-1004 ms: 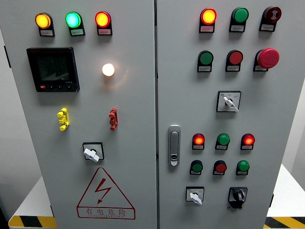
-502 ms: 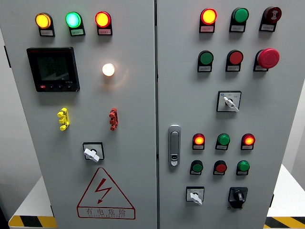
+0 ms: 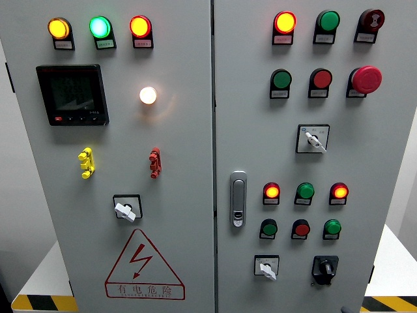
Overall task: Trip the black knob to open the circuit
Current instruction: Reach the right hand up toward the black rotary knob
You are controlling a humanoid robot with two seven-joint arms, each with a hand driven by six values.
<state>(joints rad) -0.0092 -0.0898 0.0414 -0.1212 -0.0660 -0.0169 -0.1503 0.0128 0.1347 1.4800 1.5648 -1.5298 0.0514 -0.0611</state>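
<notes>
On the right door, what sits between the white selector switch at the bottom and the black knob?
Nothing: the head view shows bare grey panel between the white selector switch and the black knob.

Neither arm nor hand clearly in head view.

Single head view faces the grey cabinet squarely, close up.

I am facing a grey cabinet: a white lamp is glowing left, a red mushroom button is sitting upper right, a door handle is sitting centre.
</notes>
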